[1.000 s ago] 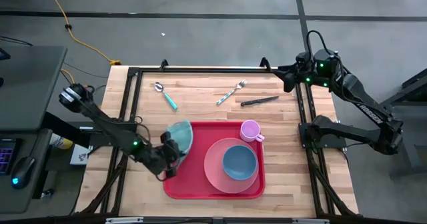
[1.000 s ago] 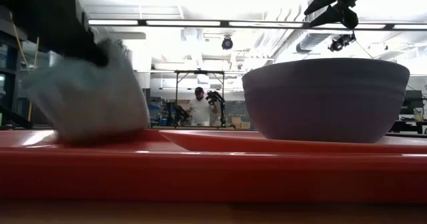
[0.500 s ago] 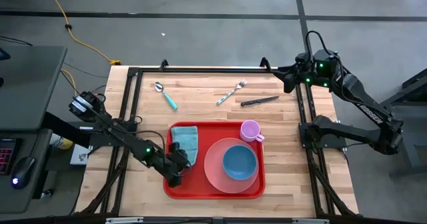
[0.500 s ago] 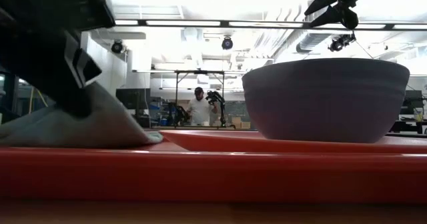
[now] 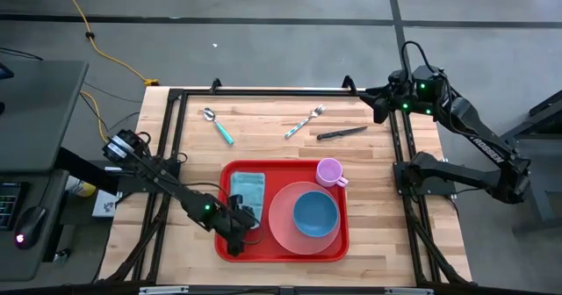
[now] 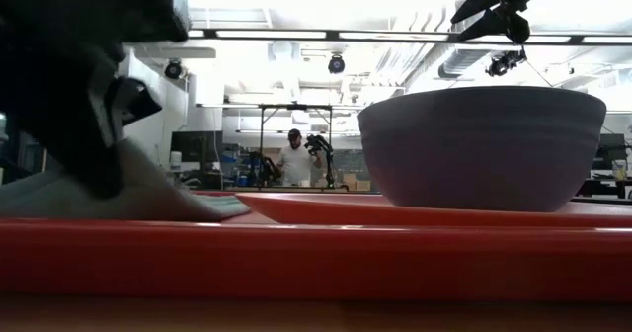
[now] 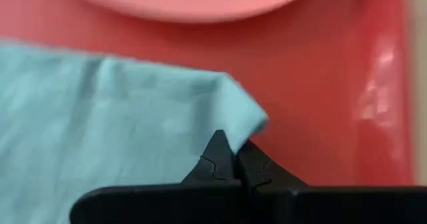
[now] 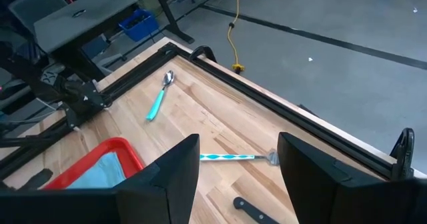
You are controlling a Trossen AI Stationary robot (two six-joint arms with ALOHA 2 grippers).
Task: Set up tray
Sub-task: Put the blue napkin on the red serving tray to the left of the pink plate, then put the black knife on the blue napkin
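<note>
We see even, soft daylight over the counter (image 5: 263, 146) from above; low down, ceiling strip lights (image 6: 326, 34) glare white, and the near tray (image 6: 316, 248) rim blurs.

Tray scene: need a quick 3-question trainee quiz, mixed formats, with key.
1. Multiple choice: on the tray, what sits on the pink plate?
A. a bottle
B. a blue bowl
C. a pan

2. True or false: the right gripper, up by the table's far right corner, has its jaws open.

3. Fill in: the left gripper is down at a corner of the light blue ____ lying on the tray beside the plate.

Key:
1. B
2. True
3. cloth
</note>
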